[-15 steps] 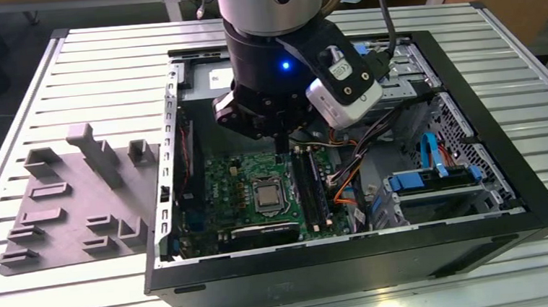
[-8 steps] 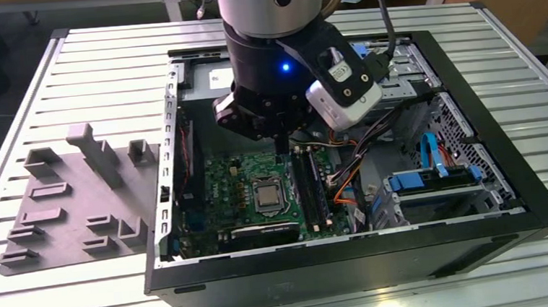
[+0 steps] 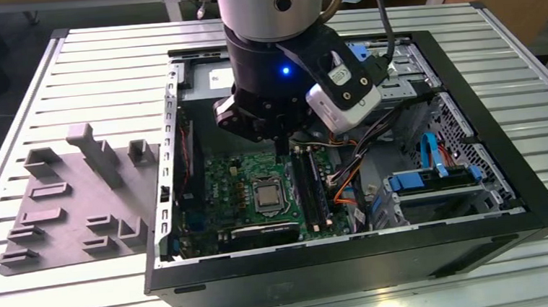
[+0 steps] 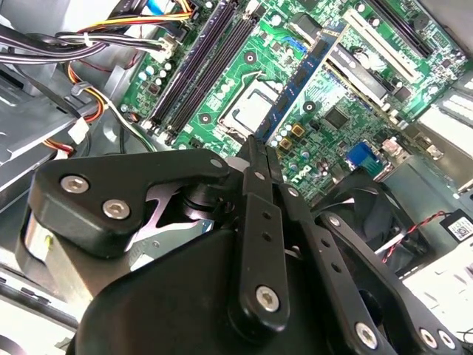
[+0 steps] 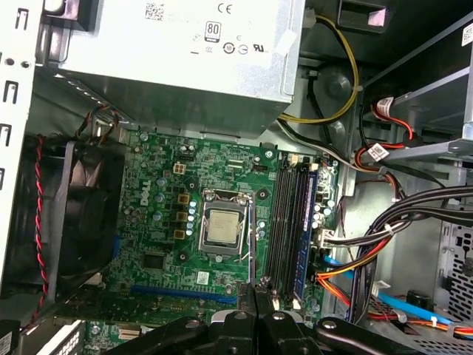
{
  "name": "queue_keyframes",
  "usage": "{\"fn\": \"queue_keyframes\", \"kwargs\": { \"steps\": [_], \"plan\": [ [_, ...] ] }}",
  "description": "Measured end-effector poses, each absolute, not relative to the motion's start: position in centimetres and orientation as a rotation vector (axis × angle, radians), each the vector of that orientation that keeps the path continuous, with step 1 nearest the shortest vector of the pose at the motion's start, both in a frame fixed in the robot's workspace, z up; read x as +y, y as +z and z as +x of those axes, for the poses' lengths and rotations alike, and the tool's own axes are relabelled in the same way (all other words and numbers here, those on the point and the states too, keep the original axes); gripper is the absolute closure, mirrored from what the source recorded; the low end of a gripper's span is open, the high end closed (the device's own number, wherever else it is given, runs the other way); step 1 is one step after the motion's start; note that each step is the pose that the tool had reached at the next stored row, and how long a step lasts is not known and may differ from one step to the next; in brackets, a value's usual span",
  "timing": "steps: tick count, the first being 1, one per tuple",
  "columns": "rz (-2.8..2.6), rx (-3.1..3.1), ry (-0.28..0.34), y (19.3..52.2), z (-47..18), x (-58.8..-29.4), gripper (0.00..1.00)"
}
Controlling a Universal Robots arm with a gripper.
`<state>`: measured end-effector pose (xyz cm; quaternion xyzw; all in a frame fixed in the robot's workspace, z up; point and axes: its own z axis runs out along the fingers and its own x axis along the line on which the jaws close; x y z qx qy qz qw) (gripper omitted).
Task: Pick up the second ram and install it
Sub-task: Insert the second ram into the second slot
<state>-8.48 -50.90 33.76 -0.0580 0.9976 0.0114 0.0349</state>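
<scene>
So the arm [image 3: 264, 9] is reaching down into the open computer case [image 3: 359, 263], which is sitting in the middle of the slatted worktop [image 3: 102, 49]. The gripper [image 3: 281, 140] is hanging low over the motherboard [image 3: 232, 182], near the middle of the case.

In the second wrist view the fingers [image 4: 255, 214] are pressing together on the second ram [image 4: 297, 80] - it's sticking out past the gripper [image 4: 257, 144] as a long narrow blue-green strip. In the first wrist view the stick [image 5: 252, 240] is showing edge-on as a thin dark line running out from the gripper [image 5: 255, 290].

The stick is hanging beside the processor [image 5: 222, 226], between it and the memory slots [image 5: 287, 222], and it's lying parallel to them. It isn't sitting in a slot. In the exterior view the slots [image 3: 311, 187] are lying just to the exterior view's right of the gripper, and the processor [image 3: 269, 196] is sitting near the middle of the board.

Other stuff - a grey fixture plate [image 3: 66, 211] is lying by the worktop's edge on the exterior view's left, well apart from the gripper. Inside the case, a black fan [image 5: 74, 214] is sitting at one edge of the board, the power supply [image 5: 177, 44] is sitting along another, and a bundle of cables [image 5: 399, 222] is running past the slots.
</scene>
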Motion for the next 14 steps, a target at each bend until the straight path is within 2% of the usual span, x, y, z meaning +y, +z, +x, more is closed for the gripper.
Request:
{"fn": "queue_keyframes", "kwargs": {
  "steps": [14],
  "plan": [
    [-0.177, 3.066, 0.036, 33.4, -8.47, -50.9, 0.88]
  ]
}}
